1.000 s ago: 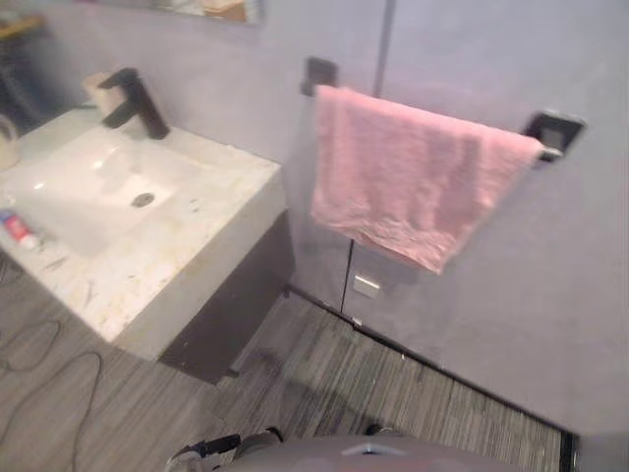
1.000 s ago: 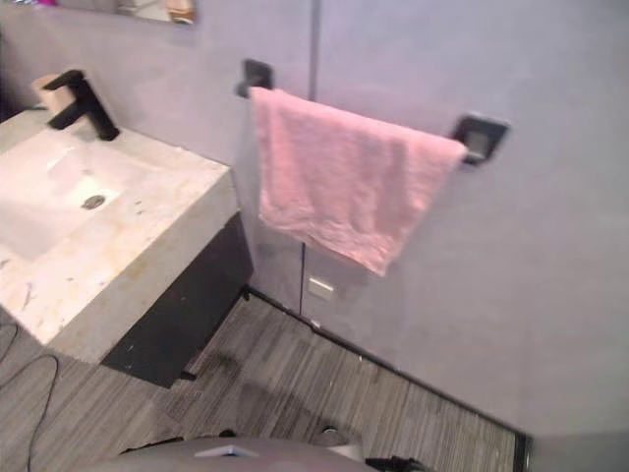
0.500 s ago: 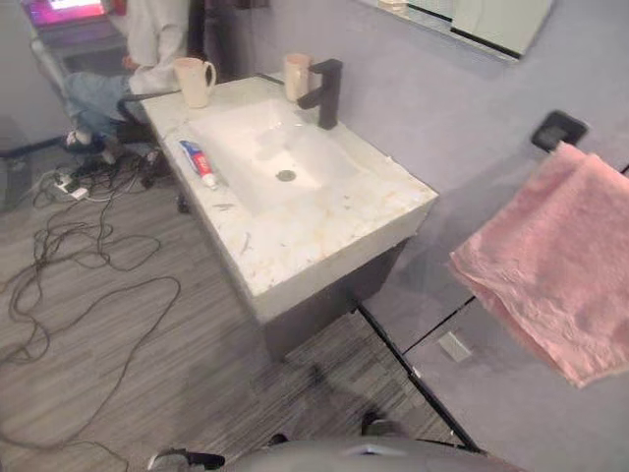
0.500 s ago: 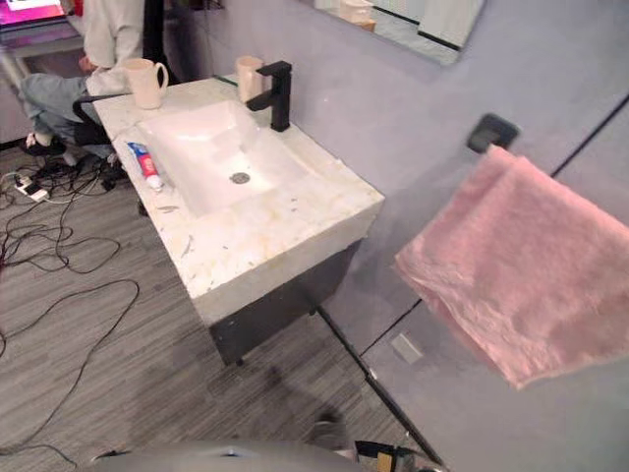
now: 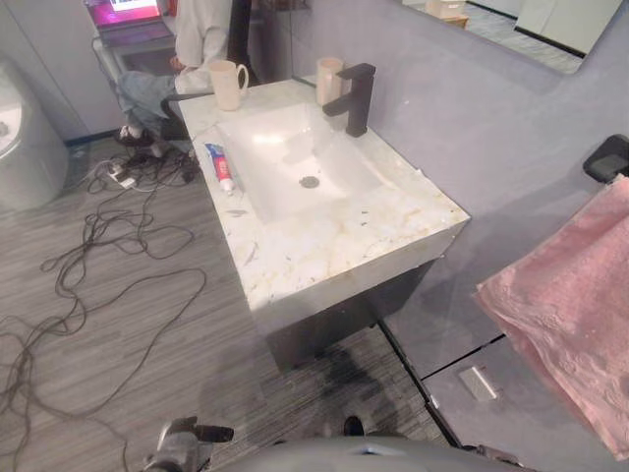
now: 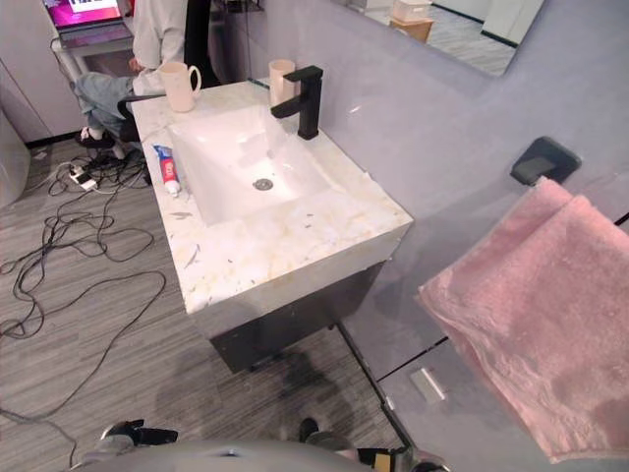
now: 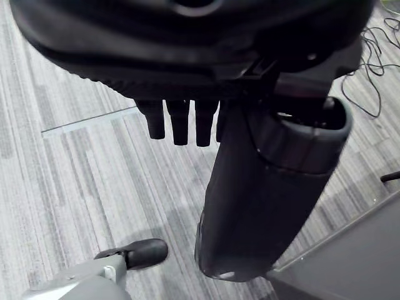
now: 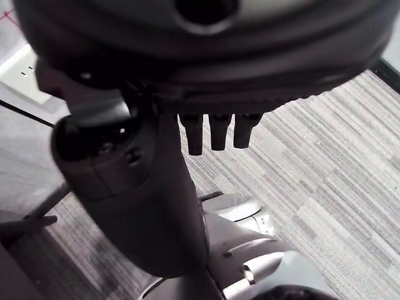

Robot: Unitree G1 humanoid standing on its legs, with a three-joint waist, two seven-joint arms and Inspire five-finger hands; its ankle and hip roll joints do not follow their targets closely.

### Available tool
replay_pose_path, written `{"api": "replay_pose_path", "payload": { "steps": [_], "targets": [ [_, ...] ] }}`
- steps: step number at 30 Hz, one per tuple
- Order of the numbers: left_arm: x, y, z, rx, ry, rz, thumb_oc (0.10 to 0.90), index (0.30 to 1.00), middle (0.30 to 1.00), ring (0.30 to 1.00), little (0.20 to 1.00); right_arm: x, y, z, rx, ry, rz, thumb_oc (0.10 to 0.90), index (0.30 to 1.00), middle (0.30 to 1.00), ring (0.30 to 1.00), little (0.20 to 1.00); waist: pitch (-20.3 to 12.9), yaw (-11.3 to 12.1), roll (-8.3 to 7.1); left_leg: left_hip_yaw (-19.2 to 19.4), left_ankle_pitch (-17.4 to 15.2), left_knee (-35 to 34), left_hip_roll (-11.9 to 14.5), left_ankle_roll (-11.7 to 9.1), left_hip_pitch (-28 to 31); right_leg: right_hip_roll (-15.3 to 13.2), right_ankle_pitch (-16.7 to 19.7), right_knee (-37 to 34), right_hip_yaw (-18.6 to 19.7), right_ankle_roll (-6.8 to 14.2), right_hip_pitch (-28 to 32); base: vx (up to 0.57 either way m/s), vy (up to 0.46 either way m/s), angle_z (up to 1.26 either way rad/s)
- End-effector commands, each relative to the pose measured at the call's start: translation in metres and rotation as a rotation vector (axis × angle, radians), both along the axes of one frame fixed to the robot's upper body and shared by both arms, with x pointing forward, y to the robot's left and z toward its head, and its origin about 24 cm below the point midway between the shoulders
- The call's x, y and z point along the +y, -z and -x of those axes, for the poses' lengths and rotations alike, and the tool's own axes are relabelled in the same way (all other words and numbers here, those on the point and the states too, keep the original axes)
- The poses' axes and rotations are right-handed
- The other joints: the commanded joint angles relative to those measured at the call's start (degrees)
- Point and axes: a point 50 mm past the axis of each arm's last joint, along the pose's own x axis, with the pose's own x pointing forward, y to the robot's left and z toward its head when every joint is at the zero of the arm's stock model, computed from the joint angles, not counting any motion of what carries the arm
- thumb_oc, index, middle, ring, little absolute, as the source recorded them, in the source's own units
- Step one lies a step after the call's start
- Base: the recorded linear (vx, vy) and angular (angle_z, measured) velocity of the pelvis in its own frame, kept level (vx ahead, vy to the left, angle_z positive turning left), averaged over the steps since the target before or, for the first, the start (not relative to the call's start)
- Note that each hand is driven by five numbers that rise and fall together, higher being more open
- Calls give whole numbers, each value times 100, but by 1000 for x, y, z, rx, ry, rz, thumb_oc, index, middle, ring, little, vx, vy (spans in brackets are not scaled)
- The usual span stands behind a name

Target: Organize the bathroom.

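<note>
Your head cameras look down on a marble-patterned vanity counter (image 5: 324, 246), pale stone with tan and grey veining, a squared slab on a dark cabinet base. A white rectangular basin (image 5: 285, 162) is sunk into it, smooth and glossy, with a small round drain (image 5: 310, 182) near the middle. A matte black faucet (image 5: 354, 96), blocky and angular, stands at the basin's wall side.

A toothpaste tube (image 5: 221, 167), blue, white and red, lies flat on the counter edge just beside the basin. A cream mug (image 5: 228, 85) with a handle stands upright at the far corner; a plain beige cup (image 5: 329, 81) stands just beside the faucet.

A pink towel (image 6: 536, 334), nubby terry, hangs folded on the grey wall to the right, below a black square bracket (image 6: 545, 159).

The floor (image 5: 118, 324) is grey striped plank, strewn with thin black cables. A seated person (image 5: 182, 49) shows beyond the counter.

Your left hand (image 7: 181, 122) and right hand (image 8: 215, 131) both hang over the floor, fingers straight and relaxed, holding nothing.
</note>
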Motion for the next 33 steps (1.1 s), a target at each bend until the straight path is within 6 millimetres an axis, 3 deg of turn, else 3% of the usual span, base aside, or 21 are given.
{"api": "replay_pose_path", "payload": {
  "steps": [1,6,10,16,17,18,21,24,27,29,32,33],
  "targets": [
    [5,-7,-21,-55,89,-53,800,900,900,900,900,-7,-1,10,72,26,-1,800,900,900,900,900,56,-294,134,1176,261,745,336,-96,-641,227,-579,1018,-25,195,-181,-93,208,57],
    [2,-5,-19,-58,58,-42,800,900,900,900,900,-13,-3,7,61,-7,8,800,900,900,900,900,-28,-351,72,961,277,759,653,-223,-487,52,-494,818,91,152,-58,-32,211,102],
    [-2,-4,-20,-64,59,-45,800,900,900,900,900,-19,-4,5,47,-1,27,800,900,900,900,900,-152,-455,109,947,508,709,1047,-418,-200,-97,-429,715,221,198,-56,-12,327,11],
    [-14,-5,-32,-98,102,-16,800,900,900,900,900,-26,-8,-11,3,-15,77,800,900,900,900,900,-127,-598,398,1065,129,314,737,-320,159,-599,-385,1229,373,645,-431,-27,452,8],
    [-14,-5,-34,-104,110,-21,800,900,900,900,900,-24,-8,-13,-3,-13,73,800,900,900,900,900,-108,-596,385,1079,106,268,652,-281,176,-724,-223,1325,343,723,-518,-34,382,17],
    [-13,-7,-38,-113,123,-24,800,900,900,900,900,-21,-8,-17,-18,-28,62,800,900,900,900,900,-52,-604,380,1145,77,108,471,-178,260,-1048,259,1703,290,823,-806,-29,335,14],
    [-7,-9,-39,-115,114,-45,800,900,900,900,900,-17,-8,-23,-31,-57,53,800,900,900,900,900,29,-590,420,1317,92,-204,333,-68,427,-1238,501,2102,255,838,-1012,-6,324,4],
    [0,-11,-40,-110,81,-53,800,900,900,900,900,-13,-7,-21,-9,-88,35,800,900,900,900,900,13,-672,462,1371,183,-306,363,-52,402,-788,195,2013,197,819,-1032,27,211,-10],
    [2,-13,-44,-111,75,-68,800,900,900,900,900,-5,-3,-15,10,-84,17,800,900,900,900,900,-38,-676,432,1316,286,-306,338,-45,270,-104,-346,1561,-89,577,-766,49,124,15],
    [-1,-12,-44,-110,59,-83,800,900,900,900,900,-1,-2,-12,13,-92,10,800,900,900,900,900,-97,-590,306,1285,277,-306,71,36,150,258,-358,1064,-179,433,-557,57,113,26],
    [-3,-11,-42,-104,64,-81,800,900,900,900,900,-2,-2,-11,13,-85,12,800,900,900,900,900,-149,-554,247,1266,137,-52,-111,123,136,284,-371,995,-103,333,-500,48,82,27],
    [-5,-10,-40,-114,34,-64,800,900,900,900,900,-6,-3,-12,11,-94,32,800,900,900,900,900,-142,-547,135,1339,-10,920,-122,36,-218,190,-315,1018,-58,249,-509,49,37,18]
  ]
}}
